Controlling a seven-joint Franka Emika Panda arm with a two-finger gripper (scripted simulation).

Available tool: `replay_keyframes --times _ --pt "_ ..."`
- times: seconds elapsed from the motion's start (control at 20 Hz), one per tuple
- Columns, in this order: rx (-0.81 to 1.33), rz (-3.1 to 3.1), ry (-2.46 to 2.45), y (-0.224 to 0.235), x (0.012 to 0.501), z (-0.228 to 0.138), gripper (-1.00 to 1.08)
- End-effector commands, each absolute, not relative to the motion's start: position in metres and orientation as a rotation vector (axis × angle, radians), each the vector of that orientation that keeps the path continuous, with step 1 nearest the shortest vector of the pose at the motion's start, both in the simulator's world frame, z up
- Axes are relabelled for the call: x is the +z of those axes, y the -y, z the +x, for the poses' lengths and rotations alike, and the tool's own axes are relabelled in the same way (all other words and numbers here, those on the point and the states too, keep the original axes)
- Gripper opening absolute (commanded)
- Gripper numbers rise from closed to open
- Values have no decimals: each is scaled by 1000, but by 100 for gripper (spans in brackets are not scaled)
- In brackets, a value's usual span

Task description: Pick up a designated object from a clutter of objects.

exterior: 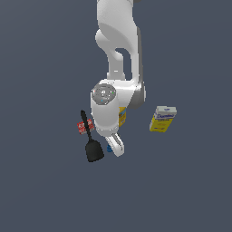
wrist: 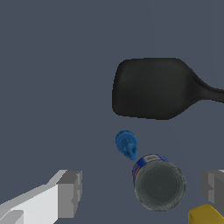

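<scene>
The designated object, a tiny bright-blue item [wrist: 127,144], lies on the floor between the black spatula's blade [wrist: 151,87] and a small grey can [wrist: 159,186]. In the exterior view only a sliver of the blue item [exterior: 109,148] shows beside my gripper [exterior: 117,149], which hangs low over the clutter. My gripper [wrist: 142,190] is open. Its two fingers [wrist: 70,192] stand wide apart with the can in line between them, and the blue item lies just beyond. Nothing is held.
The spatula [exterior: 93,147] lies at the exterior view's left, with a small red packet [exterior: 84,126] by its handle. A yellow mustard bottle [exterior: 122,117] is partly hidden behind the arm. A yellow-and-white box [exterior: 162,118] lies apart to the exterior view's right.
</scene>
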State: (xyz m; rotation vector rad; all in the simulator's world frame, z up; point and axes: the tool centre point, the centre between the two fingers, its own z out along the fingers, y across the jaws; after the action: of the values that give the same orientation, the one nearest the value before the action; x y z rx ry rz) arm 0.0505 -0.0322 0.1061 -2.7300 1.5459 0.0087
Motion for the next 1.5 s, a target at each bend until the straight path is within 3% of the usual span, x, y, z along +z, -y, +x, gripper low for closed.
replay_keyframes --times 0.0,1.3,1.35,1.45 --pt "4 -2706 -1591 34 100 51 100" --pt "0 -2680 -1639 35 42 51 100" --pt "0 -2680 -1639 35 42 51 -100" --pt "0 -2680 -1639 35 42 51 -100"
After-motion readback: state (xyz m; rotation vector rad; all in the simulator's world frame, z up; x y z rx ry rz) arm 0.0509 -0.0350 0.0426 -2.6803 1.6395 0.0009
